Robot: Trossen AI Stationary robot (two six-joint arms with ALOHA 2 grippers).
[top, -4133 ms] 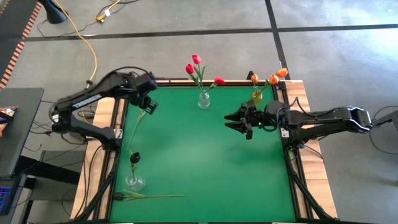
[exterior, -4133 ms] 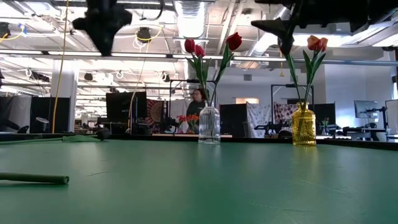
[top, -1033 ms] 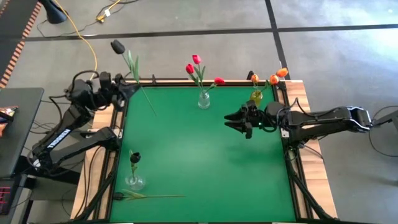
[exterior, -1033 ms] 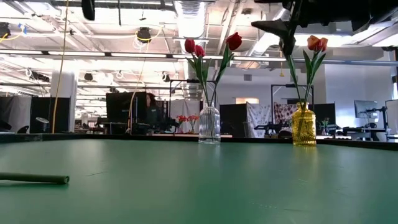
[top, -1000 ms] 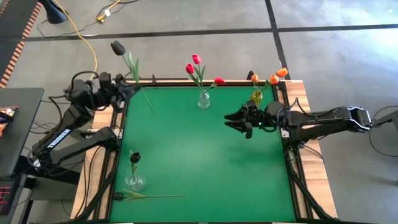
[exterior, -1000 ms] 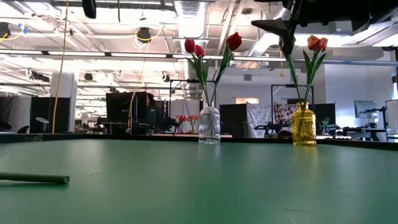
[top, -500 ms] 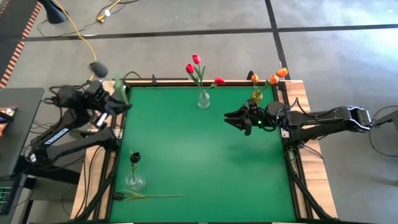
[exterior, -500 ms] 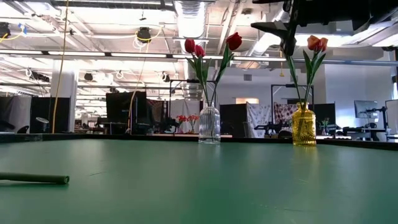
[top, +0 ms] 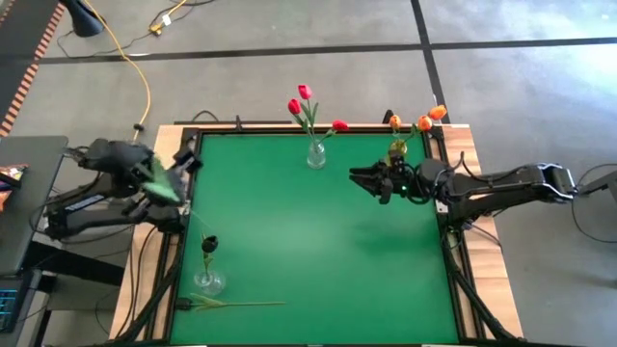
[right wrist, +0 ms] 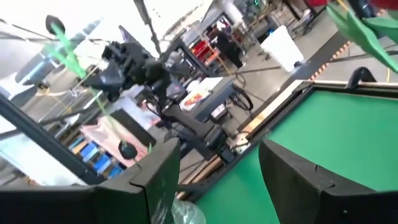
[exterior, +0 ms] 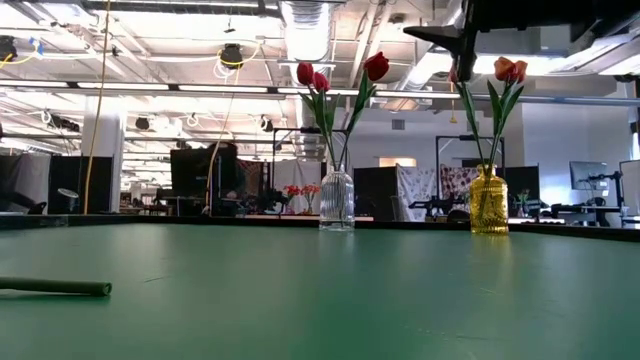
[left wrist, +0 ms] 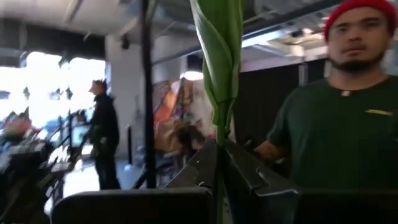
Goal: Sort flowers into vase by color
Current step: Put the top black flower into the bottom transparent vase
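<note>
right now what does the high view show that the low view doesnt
Only the high view: the left gripper off the table's left edge, shut on a green flower stem, a clear vase with a dark tulip, and the whole loose flower.
Only the low view: the room behind.
Both: the red tulips, the orange tulips, the right gripper.

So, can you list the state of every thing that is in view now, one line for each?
Left end effector: shut on a flower stem, off the table's left edge.
Right end effector: open, empty, beside the yellow vase.
Clear vase: upright, red flowers inside.
Yellow vase: upright, orange flowers inside.
Small vase: upright, one dark flower.
Loose flower: lying flat.
</note>
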